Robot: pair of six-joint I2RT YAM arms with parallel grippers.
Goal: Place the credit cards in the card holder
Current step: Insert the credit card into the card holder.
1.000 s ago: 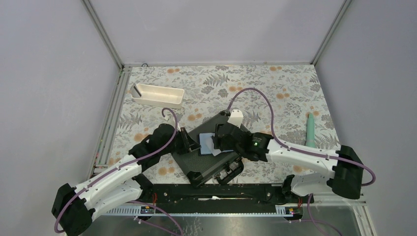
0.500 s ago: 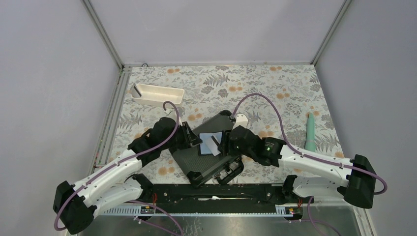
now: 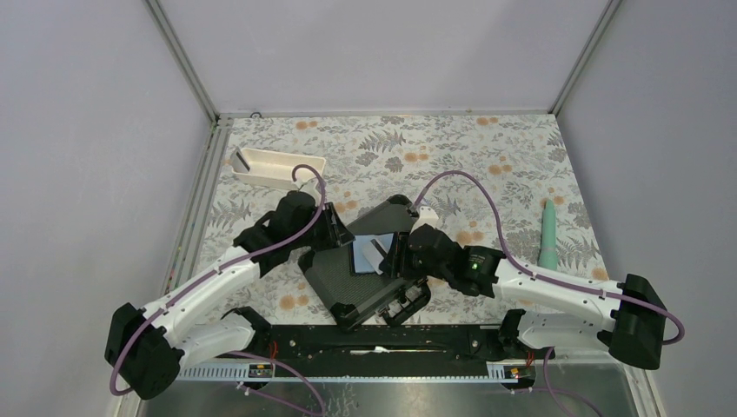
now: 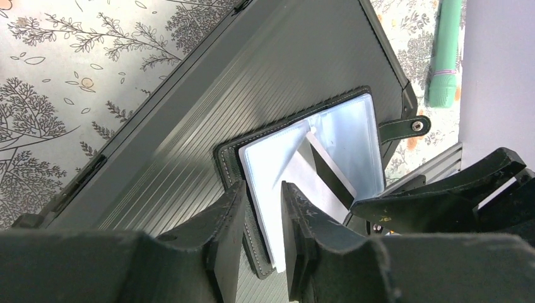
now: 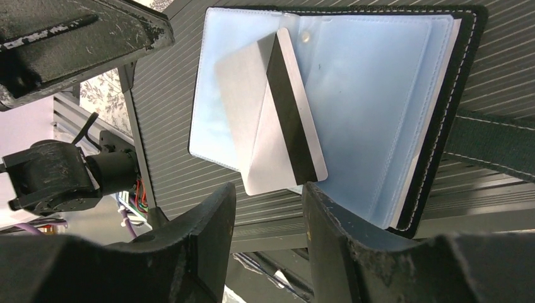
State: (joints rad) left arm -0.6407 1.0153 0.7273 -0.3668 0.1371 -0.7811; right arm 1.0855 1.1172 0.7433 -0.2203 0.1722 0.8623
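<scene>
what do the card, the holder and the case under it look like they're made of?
Card: likely glossy plastic, pale with a black magnetic stripe.
Card holder: black leather-like cover, white edge stitching; translucent plastic sleeves.
Case: hard, ribbed, dark matte shell; plastic or metal, unclear.

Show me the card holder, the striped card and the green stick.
card holder (image 5: 378,95), right wrist view, pale pocket
striped card (image 5: 291,113), right wrist view, black stripe
green stick (image 3: 548,233), top view, middle
</scene>
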